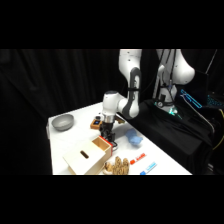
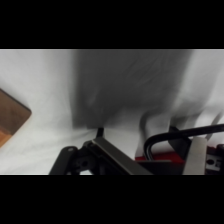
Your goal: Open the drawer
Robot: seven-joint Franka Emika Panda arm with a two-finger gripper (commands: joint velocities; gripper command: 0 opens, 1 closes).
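White surface [image 1: 75, 137], side view. Pale wooden box [image 1: 82, 159] sits at the near edge, a dark slot in its top. The drawer [image 1: 102, 146] stands pulled partway out of the box's right end, toward the middle of the surface; its brown inner wall shows.

The gripper [image 1: 108, 136] comes down from above and sits right at the drawer's outer front, touching or just beside it. Something red shows at that spot, too small to identify. From this side the fingers are a dark mass; cannot tell whether they are apart or together.

Wrist view: black linkage at the bottom edge, a black wire loop handle [image 2: 172, 137] curving up just right of it, red beside the loop. One pale finger [image 2: 196, 156] shows at lower right next to the loop. Whether the fingers clamp the loop cannot be told. A brown wooden corner [image 2: 11, 117] enters at the left edge. Broad shadow on the white surface above.

Other things, side view: grey bowl [image 1: 62, 121] at the far left corner; small brown block with a blue square [image 1: 96, 121] behind the gripper; blue object [image 1: 133, 138] to the right; tan pile [image 1: 117, 166] just right of the box at the near edge.
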